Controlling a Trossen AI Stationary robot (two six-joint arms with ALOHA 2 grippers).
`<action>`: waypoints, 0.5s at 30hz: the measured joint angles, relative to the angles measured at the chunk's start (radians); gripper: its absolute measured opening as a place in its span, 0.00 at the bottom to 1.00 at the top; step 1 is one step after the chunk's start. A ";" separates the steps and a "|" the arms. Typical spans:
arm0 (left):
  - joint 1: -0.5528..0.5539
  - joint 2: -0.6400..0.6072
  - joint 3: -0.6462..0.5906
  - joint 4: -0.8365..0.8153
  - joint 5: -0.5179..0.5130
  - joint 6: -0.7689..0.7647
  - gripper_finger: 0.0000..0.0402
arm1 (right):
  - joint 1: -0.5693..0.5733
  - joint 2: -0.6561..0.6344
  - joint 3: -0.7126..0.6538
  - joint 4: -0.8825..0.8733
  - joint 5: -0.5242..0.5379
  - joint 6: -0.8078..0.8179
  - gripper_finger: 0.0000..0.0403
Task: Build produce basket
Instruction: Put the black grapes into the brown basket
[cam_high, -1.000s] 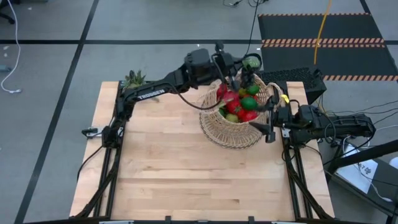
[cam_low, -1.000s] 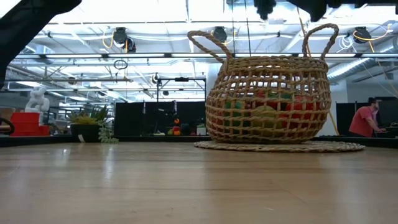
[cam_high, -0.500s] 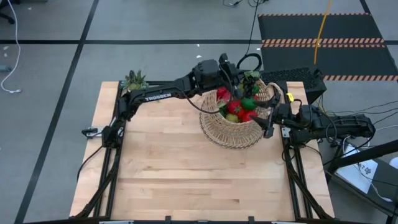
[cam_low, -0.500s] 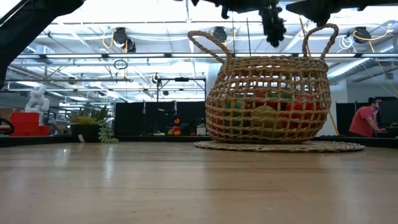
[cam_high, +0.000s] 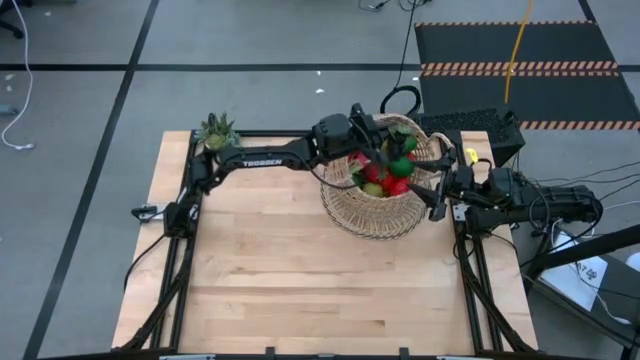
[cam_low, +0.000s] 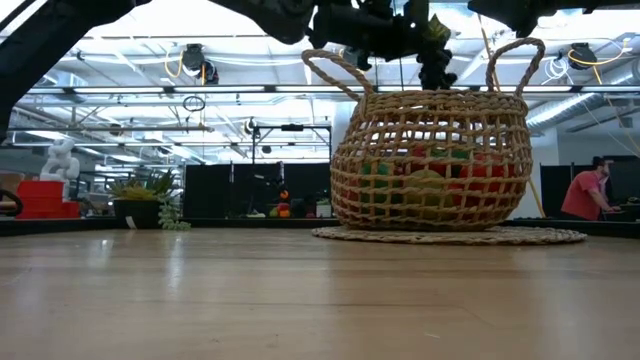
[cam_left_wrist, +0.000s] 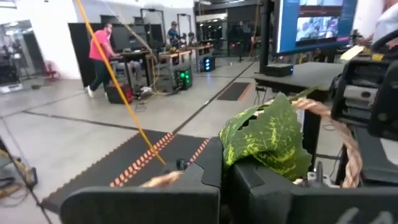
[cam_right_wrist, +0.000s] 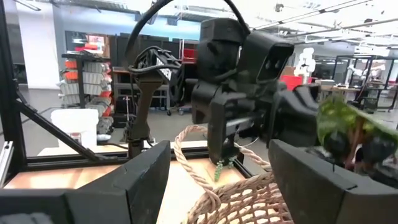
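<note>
The basket (cam_high: 380, 190) stands upright on a flat woven mat (cam_low: 450, 236) at the far right of the surface (cam_high: 300, 270), within reach of both arms, which appears to be why it is sited there. It already holds a heap of produce (cam_high: 385, 175): red, green and yellow-green pieces show inside the rim in the high view and through the open weave in the low view. None lies loose on the surface, so in my judgement the loading is close to done. The left pincer (cam_high: 392, 150) is stretched across from the far left and hangs just above the far side of the basket's mouth, clenched on a leafy green piece (cam_left_wrist: 270, 137) with yellow mottling. In the low view dark fruit (cam_low: 436, 55) hangs beneath the leaves, between the two loop handles; it looks like the grape cluster, though I cannot be sure. The item sits over the opening, apparently for lowering onto the heap. The right pincer (cam_high: 436, 192) waits at the basket's right rim, fingers (cam_right_wrist: 146, 168) parted fairly wide. One loop handle (cam_right_wrist: 186, 149) lies between them in the right wrist view. Whether they touch the wicker cannot be told. A small potted plant (cam_high: 215, 130) stands at the far left corner, well apart.
</note>
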 joint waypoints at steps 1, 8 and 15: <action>-0.006 0.000 -0.006 0.003 -0.017 -0.005 0.00 | 0.000 0.000 0.000 0.000 0.000 -0.001 0.66; -0.017 0.000 -0.033 0.027 -0.093 -0.010 0.00 | 0.000 0.000 0.000 0.000 0.000 -0.003 0.66; -0.038 0.000 -0.037 -0.001 -0.092 -0.066 0.00 | 0.000 0.000 0.000 0.000 -0.001 -0.004 0.66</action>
